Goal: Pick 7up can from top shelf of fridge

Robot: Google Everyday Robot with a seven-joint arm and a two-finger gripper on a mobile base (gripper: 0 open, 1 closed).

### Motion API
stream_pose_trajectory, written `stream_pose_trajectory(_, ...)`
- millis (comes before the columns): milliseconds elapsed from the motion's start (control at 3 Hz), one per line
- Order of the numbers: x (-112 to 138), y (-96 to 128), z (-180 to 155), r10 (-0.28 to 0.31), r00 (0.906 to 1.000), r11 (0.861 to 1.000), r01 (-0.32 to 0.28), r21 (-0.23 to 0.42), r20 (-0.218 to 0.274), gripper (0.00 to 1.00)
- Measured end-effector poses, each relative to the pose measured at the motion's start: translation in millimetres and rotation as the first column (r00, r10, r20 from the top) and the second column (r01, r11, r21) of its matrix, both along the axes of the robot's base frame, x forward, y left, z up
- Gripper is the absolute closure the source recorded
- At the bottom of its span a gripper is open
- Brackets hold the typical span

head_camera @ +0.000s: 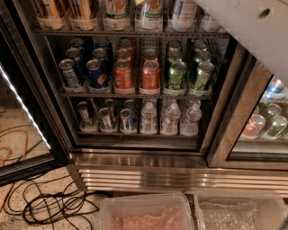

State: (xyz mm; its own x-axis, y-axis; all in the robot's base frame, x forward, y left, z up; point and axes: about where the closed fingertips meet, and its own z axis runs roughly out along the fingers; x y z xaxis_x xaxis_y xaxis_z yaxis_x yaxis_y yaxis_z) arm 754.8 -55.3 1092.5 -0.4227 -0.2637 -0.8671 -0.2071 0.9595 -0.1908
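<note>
The fridge (144,161) stands open in front of me. Its top shelf (135,32) runs along the top of the camera view. Two 7up cans (116,12) (150,12), white with green lettering and an orange-red spot, stand side by side on it, their tops cut off by the frame. Gold cans (49,11) stand to their left, white-and-blue cans (182,11) to their right. My white arm (252,31) crosses the top right corner. Of my gripper (140,2) only a pale tip shows at the top edge, between the two 7up cans.
Lower racks hold blue, orange and green cans (148,74) and water bottles (171,119). The open door with a light strip (22,103) is at left. Black cables (54,206) lie on the floor. Two clear bins (146,213) stand in front. A second compartment (270,117) is at right.
</note>
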Motion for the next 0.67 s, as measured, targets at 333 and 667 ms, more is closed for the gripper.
stream_pose_trajectory(333,0.0,0.0,0.0,0.0,1.0,1.0,0.0,0.0,0.0,0.89)
stream_pose_trajectory(667,-6.4,1.2,0.7,0.034,0.9994,0.999,-0.034,-0.005,-0.005,1.0)
